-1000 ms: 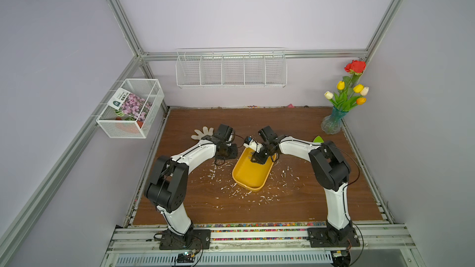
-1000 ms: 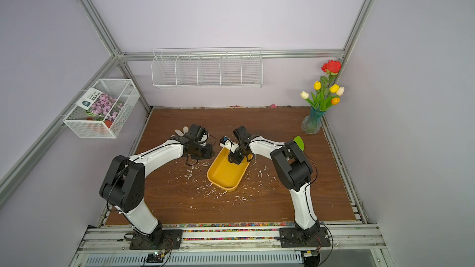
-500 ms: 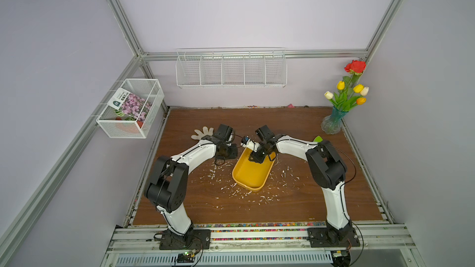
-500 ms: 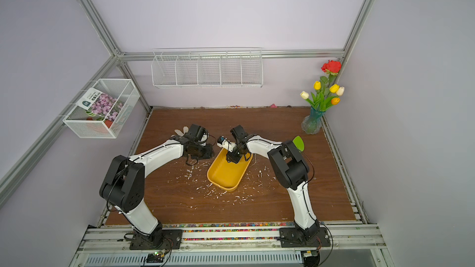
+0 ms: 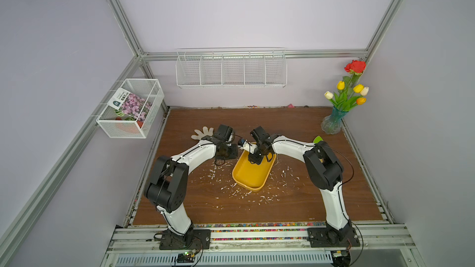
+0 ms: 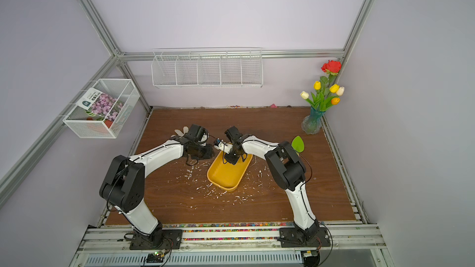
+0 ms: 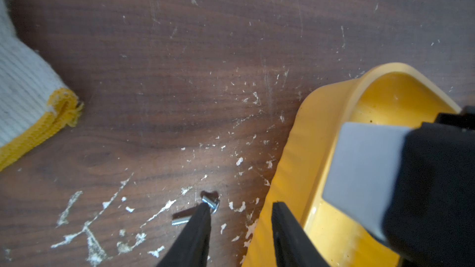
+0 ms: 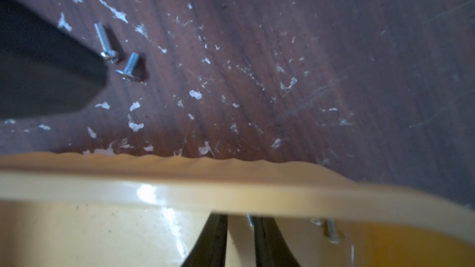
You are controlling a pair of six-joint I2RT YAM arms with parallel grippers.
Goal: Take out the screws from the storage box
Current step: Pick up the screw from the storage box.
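Note:
The yellow storage box (image 5: 250,175) (image 6: 226,175) lies mid-table. My right gripper (image 5: 254,161) (image 8: 240,227) reaches down into its far end. Its jaws stand a narrow gap apart, and the box rim (image 8: 231,196) hides the tips. One screw (image 8: 249,220) shows in that gap beside a finger. Another screw (image 8: 331,232) lies at the box wall. My left gripper (image 5: 221,161) (image 7: 240,214) is open, one finger over the table and one over the box rim (image 7: 308,137). Two screws (image 7: 210,202) (image 8: 129,66) lie on the wood by the left finger.
A white glove with a yellow cuff (image 5: 203,133) (image 7: 25,93) lies behind the left gripper. White flecks litter the wood around the box. A flower vase (image 5: 332,124) stands at the back right, with a green leaf (image 5: 318,139) near the right arm. Wire baskets (image 5: 231,69) hang on the walls.
The right gripper's jaws have narrowed, and it has shifted slightly left at the box's far end. The left arm has not moved.

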